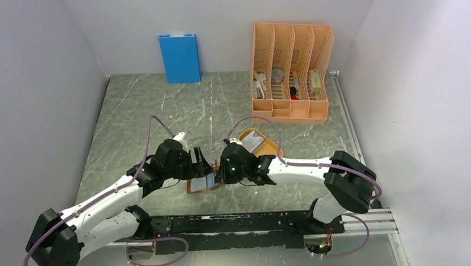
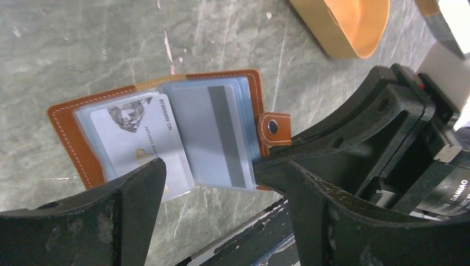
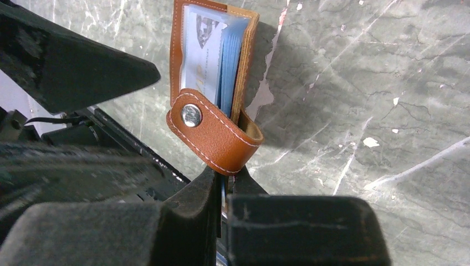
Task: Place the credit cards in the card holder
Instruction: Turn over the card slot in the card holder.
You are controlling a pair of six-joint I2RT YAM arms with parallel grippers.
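Note:
The brown card holder [image 1: 200,185] lies open near the table's front edge, between the two grippers. In the left wrist view its clear sleeves hold a white card with a logo [image 2: 136,138] and a pale card with a grey stripe [image 2: 213,133]. The snap strap [image 2: 274,127] sticks out on the right. My left gripper [image 2: 221,177] is open and empty, its fingers either side of the holder's near edge. My right gripper [image 3: 224,177] is shut on the holder's edge, just under the snap strap [image 3: 191,115]. What lies between its pads is a thin bluish sliver.
An orange oval tray [image 1: 262,141] sits just behind the right gripper and shows in the left wrist view [image 2: 349,27]. A tall orange file rack [image 1: 290,72] stands at the back right. A blue box [image 1: 179,58] leans on the back wall. The black base rail [image 1: 248,222] runs close in front.

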